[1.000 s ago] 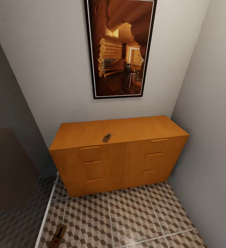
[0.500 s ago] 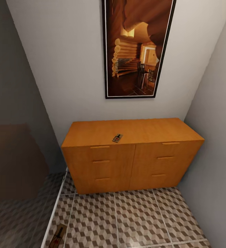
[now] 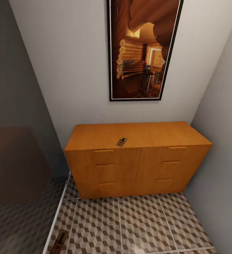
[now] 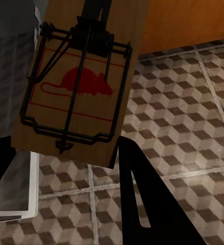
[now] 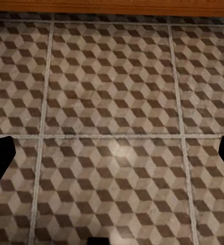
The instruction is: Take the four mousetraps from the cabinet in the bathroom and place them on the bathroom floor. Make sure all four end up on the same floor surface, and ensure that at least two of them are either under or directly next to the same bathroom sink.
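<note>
One mousetrap [image 4: 76, 81] is pinched in my left gripper [image 4: 66, 158]; right gripper [image 5: 112, 158] spread; another [image 3: 121, 141] waits near the cabinet [image 3: 137, 165] top's front edge; next, I judge, floor placement.

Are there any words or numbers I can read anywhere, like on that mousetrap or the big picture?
None: no words or numbers show.
Brown wooden mousetrap in the left gripper: only a red mouse drawing.
Framed log-cabin picture: no writing.
Small mousetrap on the orange-brown cabinet: too small to tell.

Mousetraps counted: two. One mousetrap [image 3: 121, 141] lies on the cabinet [image 3: 94, 135] top; a second mousetrap [image 3: 59, 241] is held in the left gripper. Cabinets: one, with six drawers in two columns of three. Framed pictures [image 3: 144, 49]: one.
</note>
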### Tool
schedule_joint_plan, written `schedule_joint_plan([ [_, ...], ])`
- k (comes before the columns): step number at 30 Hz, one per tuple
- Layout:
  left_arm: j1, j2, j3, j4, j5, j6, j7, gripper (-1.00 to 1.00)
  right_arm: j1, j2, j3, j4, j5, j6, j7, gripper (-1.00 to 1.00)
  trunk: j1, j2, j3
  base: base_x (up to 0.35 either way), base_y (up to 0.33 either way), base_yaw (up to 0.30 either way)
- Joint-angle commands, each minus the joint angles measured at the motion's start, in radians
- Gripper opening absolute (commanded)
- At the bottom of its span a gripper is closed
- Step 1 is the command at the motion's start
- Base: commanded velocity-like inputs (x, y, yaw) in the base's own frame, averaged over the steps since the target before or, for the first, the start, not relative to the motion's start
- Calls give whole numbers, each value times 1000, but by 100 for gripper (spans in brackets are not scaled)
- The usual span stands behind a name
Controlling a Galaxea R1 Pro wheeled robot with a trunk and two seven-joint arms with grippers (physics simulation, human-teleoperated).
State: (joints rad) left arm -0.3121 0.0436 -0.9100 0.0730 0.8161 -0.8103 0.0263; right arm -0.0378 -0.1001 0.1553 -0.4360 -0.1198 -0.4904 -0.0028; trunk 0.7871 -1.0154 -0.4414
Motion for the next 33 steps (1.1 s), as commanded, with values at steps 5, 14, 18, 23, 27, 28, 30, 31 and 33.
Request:
schedule_joint_plan([
  [5,-1,-1,-7,2,-2,-3,7,-100,-1,-1,7,0,-11,-4,0,100,0,-1,-1,72,0,193],
  [14,-1,-1,-7,2,-2,-3,7,-100,-1,-1,9,1,-9,-4,0,100,0,-1,-1,10,0,72],
  [18,-1,-1,-7,3,-2,-3,7,-100,-1,-1,9,-4,-9,-4,0,100,0,-1,-1,1,0,7],
  [23,-1,-1,-7,3,-2,-3,7,-100,-1,-1,9,-16,-7,-5,0,100,0,-1,-1,0,0,1],
  [27,-1,-1,-7,3,-2,-3,7,-100,-1,-2,9,-19,-6,-4,0,100,0,-1,-1,0,0,0],
  [28,-1,-1,-7,3,-2,-3,7,-100,-1,-2,9,-20,-5,-4,0,100,0,-1,-1,0,0,0],
  [30,-1,-1,-7,2,-2,-3,7,-100,-1,-1,9,-21,-5,-4,0,100,0,-1,-1,0,0,0],
  [31,-1,-1,-7,2,-2,-3,7,-100,-1,-1,9,-21,-5,-4,0,100,0,-1,-1,0,0,0],
  [33,-1,-1,-7,2,-2,-3,7,-100,-1,-1,9,-20,-5,-5,0,100,0,-1,-1,-3,0,0],
])
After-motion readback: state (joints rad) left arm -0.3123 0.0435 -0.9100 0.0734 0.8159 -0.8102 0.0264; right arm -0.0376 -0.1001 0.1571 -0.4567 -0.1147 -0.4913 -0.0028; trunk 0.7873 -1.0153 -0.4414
